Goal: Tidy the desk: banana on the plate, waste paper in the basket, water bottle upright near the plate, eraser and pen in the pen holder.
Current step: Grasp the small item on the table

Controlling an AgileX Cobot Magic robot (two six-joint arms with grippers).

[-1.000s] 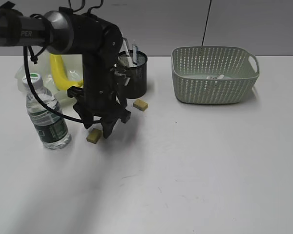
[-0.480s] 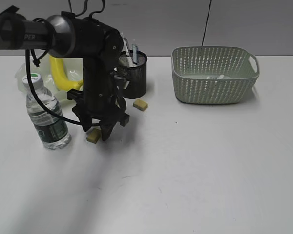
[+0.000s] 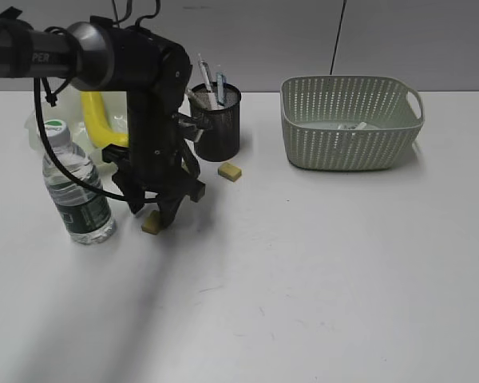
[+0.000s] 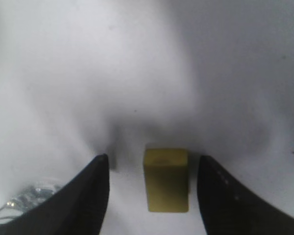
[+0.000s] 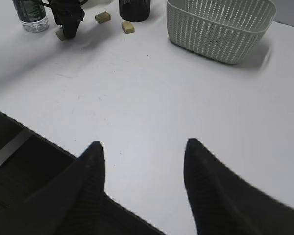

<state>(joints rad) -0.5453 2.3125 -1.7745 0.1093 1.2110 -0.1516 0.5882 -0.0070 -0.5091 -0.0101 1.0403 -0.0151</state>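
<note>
- Exterior view: I have the left gripper (image 3: pixel 154 214) low over the desk (image 3: pixel 319 271) at left of centre, its fingers spread to either side of a small yellow-brown eraser (image 3: pixel 151 224) lying flat on the surface. I see no grip on it.
- A second eraser (image 3: pixel 231 171) lies near the middle of the frame, just in front of the black mesh pen holder (image 3: pixel 218 126), which has pens (image 3: pixel 210 86) standing in it.
- The water bottle (image 3: pixel 74 186) stands upright at the left edge. Behind it the banana (image 3: pixel 97 120) rests on the pale plate (image 3: pixel 33 126), mostly hidden by my arm.
- The basket (image 3: pixel 350 121) sits at upper right with a scrap of waste paper (image 3: pixel 353 126) showing inside.
- Left wrist view: the two dark fingers (image 4: pixel 83 200) stand well apart at the bottom of the frame, the eraser (image 4: pixel 166 180) between them, touching neither. A bit of the bottle (image 4: pixel 24 205) shows at lower left.
- Right wrist view: the right gripper (image 5: pixel 143 161) hangs high above the near desk edge, fingers spread wide and holding nothing. The basket (image 5: pixel 220 29) is at upper right; the left gripper (image 5: pixel 68 24), bottle (image 5: pixel 30 13), pen holder (image 5: pixel 135 9) and three small erasers, among them one by the pen holder (image 5: pixel 128 27), sit along the top left.
</note>
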